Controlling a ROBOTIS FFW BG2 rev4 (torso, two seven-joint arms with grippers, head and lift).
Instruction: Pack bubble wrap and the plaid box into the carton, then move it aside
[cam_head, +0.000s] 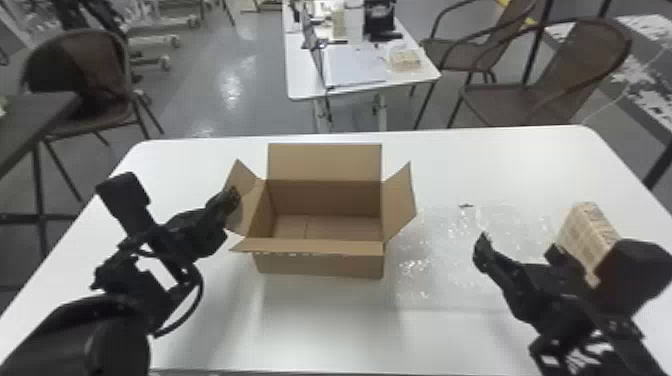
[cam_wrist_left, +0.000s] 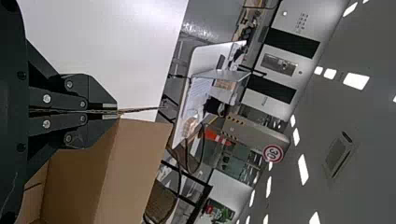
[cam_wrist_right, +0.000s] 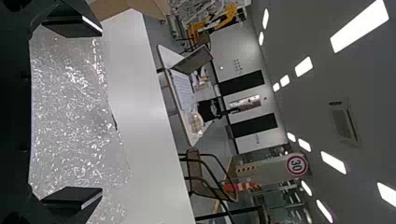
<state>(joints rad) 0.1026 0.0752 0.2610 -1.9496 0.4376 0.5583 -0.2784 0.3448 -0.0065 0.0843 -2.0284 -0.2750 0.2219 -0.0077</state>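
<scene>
The right gripper (cam_head: 517, 246) hides the lower part of the cream-and-tan plaid cuboid box (cam_head: 587, 232), outside its widely spread, empty jaws at right. Clear, crinkled plastic bubble wrap (cam_head: 450, 240) lies flat beyond them, its outline faint on the white table (cam_head: 320, 325). Left, the left gripper (cam_head: 233, 196) pinches the open brown cardboard carton's (cam_head: 320, 265) left flap, jaws closed on it.

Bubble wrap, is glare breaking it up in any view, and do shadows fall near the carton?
Head view: white glints on the bubble wrap, soft grey shadows on the table in front of the carton; right wrist view: glints across the wrap, ceiling lights glaring white.
</scene>
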